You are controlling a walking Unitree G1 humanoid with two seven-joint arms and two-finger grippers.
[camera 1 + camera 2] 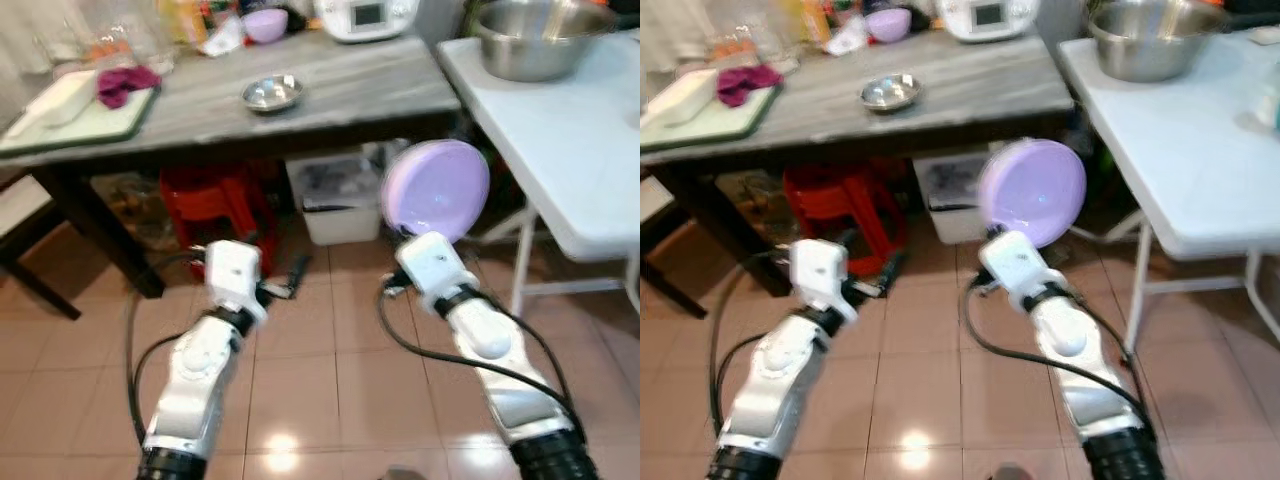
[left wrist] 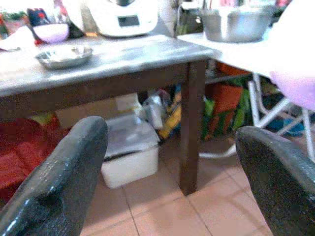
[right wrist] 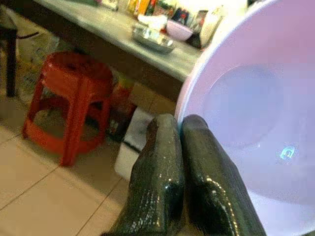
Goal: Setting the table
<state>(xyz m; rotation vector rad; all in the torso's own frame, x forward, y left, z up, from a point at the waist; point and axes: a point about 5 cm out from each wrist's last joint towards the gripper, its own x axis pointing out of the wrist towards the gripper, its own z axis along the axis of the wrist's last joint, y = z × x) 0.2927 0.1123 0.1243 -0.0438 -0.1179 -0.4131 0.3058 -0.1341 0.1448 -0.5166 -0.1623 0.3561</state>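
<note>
Your right gripper [image 3: 181,129] is pinched tight on the rim of the round lilac plastic bowl [image 1: 436,190], held up on edge in the air, in front of the grey wood-top table [image 1: 340,90] and beside the white folding table [image 1: 560,150]. Your left gripper [image 2: 172,162] is spread wide, holding nothing, low in front of the grey table. On that table: a small steel dish [image 1: 272,93] near the front edge. A red plastic stool [image 1: 215,205] sits under it.

Stool [image 1: 213,205] and bin [image 1: 335,195] under table [image 1: 330,95].
</note>
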